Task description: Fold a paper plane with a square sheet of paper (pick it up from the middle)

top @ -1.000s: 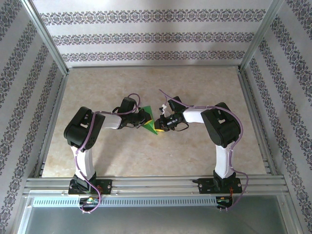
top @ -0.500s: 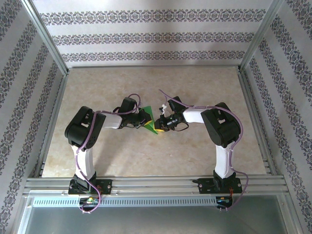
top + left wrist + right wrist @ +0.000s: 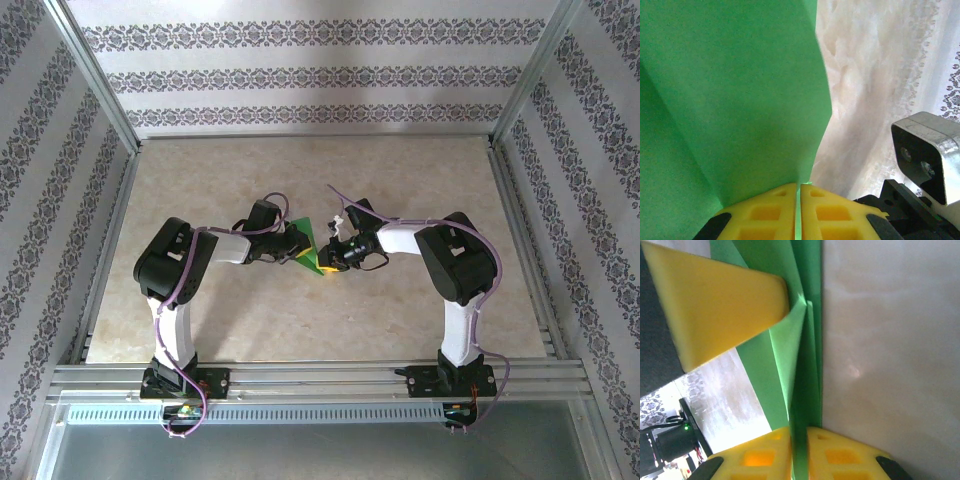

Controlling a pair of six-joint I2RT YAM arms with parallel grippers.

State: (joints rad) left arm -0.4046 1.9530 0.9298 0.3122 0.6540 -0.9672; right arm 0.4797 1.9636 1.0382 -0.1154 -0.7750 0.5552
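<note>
Narrow bright green folded paper plane point(image 3: 309, 238): left pincer point(image 3: 799, 194) pinches its 9 o'clock edge, right pincer point(image 3: 799, 436) is part open around its 4 o'clock edge

Plane point(image 3: 735, 90): matt green paper, smooth, crisp creases. Left gripper point(image 3: 799, 187) and right gripper point(image 3: 799, 431): matt yellow plastic pads with moulded pockets. Table point(image 3: 890, 340): marble-look top, smooth, slight sheen. Bracket point(image 3: 940, 125): bare metal, satin. Arms point(image 3: 165, 265): black and white plastic shells, semi-gloss. Rails point(image 3: 320, 378): satin aluminium. Walls point(image 3: 320, 75): matt patterned covering.
</note>
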